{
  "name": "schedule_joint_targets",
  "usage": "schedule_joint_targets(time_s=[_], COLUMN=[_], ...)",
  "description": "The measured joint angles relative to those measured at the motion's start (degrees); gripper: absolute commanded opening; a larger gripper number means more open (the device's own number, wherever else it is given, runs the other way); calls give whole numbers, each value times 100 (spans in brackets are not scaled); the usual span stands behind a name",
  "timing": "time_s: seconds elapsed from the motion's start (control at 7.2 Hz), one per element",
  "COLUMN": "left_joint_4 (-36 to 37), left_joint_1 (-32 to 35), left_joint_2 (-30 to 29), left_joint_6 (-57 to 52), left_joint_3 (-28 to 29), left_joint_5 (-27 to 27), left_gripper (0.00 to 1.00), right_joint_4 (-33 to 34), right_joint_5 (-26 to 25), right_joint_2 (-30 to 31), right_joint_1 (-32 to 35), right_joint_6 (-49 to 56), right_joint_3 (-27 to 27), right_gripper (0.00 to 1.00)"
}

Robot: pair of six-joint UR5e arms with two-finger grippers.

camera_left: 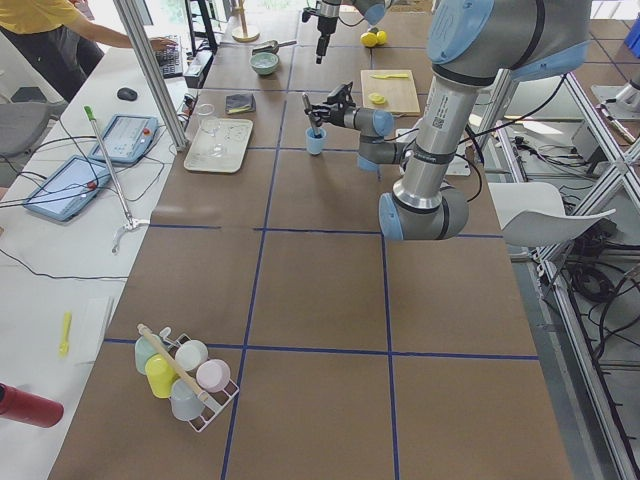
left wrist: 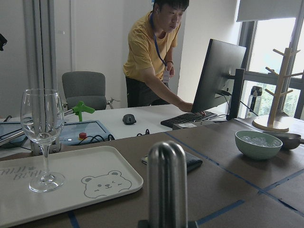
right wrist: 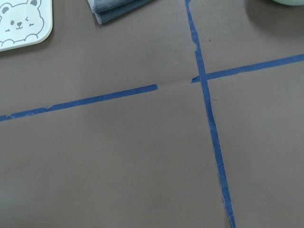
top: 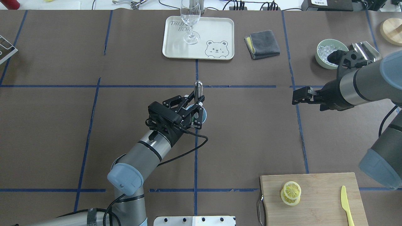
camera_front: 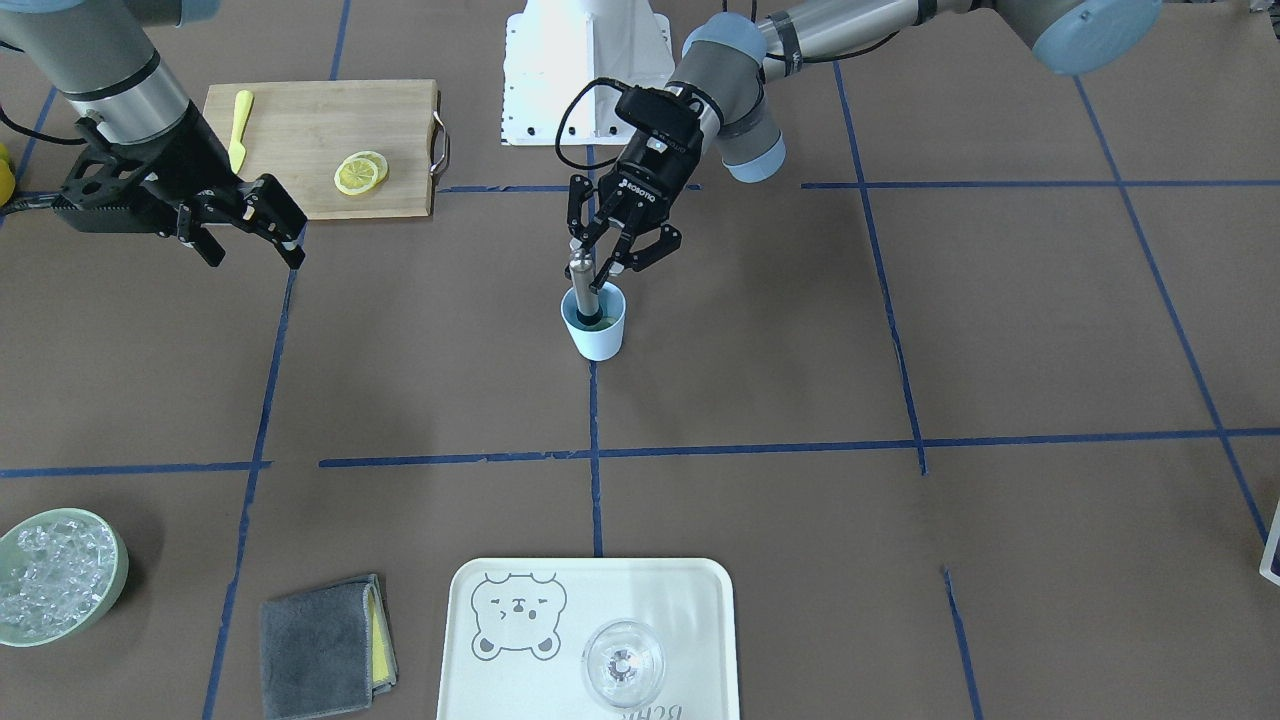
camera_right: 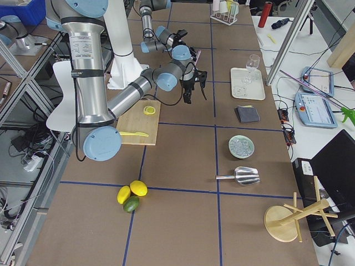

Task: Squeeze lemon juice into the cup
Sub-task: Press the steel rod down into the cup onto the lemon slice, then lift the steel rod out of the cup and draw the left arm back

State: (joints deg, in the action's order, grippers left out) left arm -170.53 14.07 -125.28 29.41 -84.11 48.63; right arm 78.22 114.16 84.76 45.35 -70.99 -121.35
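The light-blue cup (camera_front: 597, 335) stands near the table's middle. My left gripper (camera_front: 598, 264) is shut on an upright metal rod (camera_front: 583, 290) whose lower end is inside the cup. The rod also fills the bottom of the left wrist view (left wrist: 166, 185). In the overhead view the gripper (top: 195, 105) hides most of the cup (top: 203, 115). Something greenish is in the cup. Two lemon slices (camera_front: 360, 173) lie overlapped on the wooden cutting board (camera_front: 300, 120). My right gripper (camera_front: 250, 245) is open and empty, just off the board's edge, above the table.
A yellow plastic knife (camera_front: 240, 128) lies on the board. A white bear tray (top: 176, 47) holds a clear glass (top: 190, 18). A grey cloth (top: 262, 44) and a pale green bowl of ice (top: 326, 51) sit on the far side.
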Motion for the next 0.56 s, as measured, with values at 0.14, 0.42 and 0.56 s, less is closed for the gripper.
schedule_joint_targets(time_s=[0.14, 0.42, 0.56], left_joint_4=[-6, 59, 182], left_joint_1=[97, 377, 590], left_joint_2=[-6, -32, 0], left_joint_6=[-151, -400, -419], left_joint_3=[-267, -889, -1158], left_joint_5=[12, 109, 370], left_gripper=[0, 0, 0], right_joint_4=[0, 0, 0], right_joint_5=[1, 1, 0], right_joint_2=[-1, -3, -3], right_joint_1=[0, 0, 0], right_joint_6=[-12, -19, -20], right_joint_3=[-3, -3, -3], right_gripper=[100, 100, 100])
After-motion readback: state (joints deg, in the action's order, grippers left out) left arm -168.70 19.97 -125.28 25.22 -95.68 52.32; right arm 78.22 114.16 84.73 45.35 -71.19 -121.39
